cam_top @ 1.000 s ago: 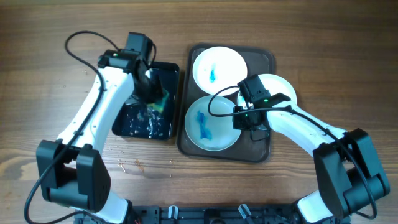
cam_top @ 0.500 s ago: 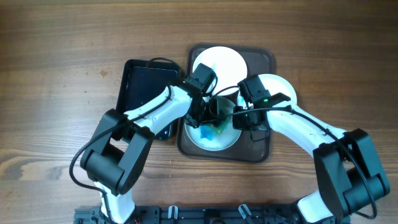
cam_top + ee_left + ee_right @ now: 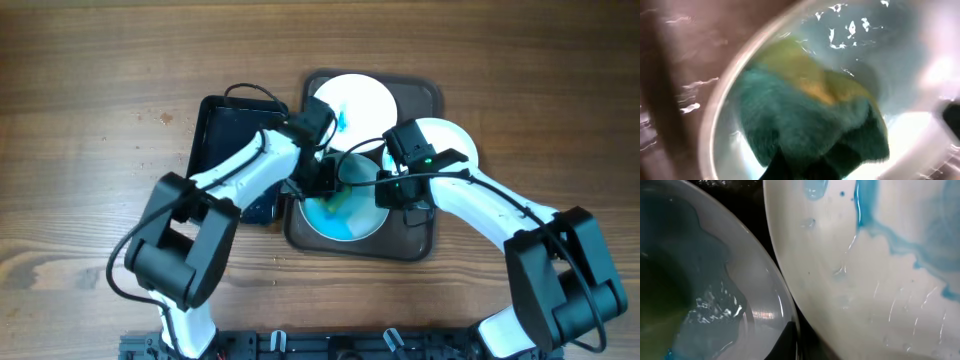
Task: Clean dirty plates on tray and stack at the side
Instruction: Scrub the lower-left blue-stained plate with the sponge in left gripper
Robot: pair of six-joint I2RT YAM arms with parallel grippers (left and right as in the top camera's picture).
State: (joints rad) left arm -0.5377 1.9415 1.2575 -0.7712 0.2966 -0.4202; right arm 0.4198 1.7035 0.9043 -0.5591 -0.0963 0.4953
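Three white plates lie on the brown tray point(image 3: 431, 92): a far one point(image 3: 362, 105) with a blue smear, a right one point(image 3: 450, 140), and a near one point(image 3: 345, 222) filmed with wet blue. My left gripper point(image 3: 330, 186) is over the near plate, shut on a teal and yellow sponge point(image 3: 810, 115) pressed into the dish. My right gripper point(image 3: 392, 196) is shut on that plate's right rim point(image 3: 782, 315). In the right wrist view, another plate point(image 3: 880, 280) with blue streaks lies just beside it.
A glossy black tray point(image 3: 222, 130) holding water sits left of the brown tray, partly under my left arm. Bare wooden table point(image 3: 100, 90) surrounds both trays. A black cable loops above the near plate.
My left arm swung right from the black tray, carrying the sponge onto the near plate. The blue smear there has spread into a wet film. My right arm has stayed put.
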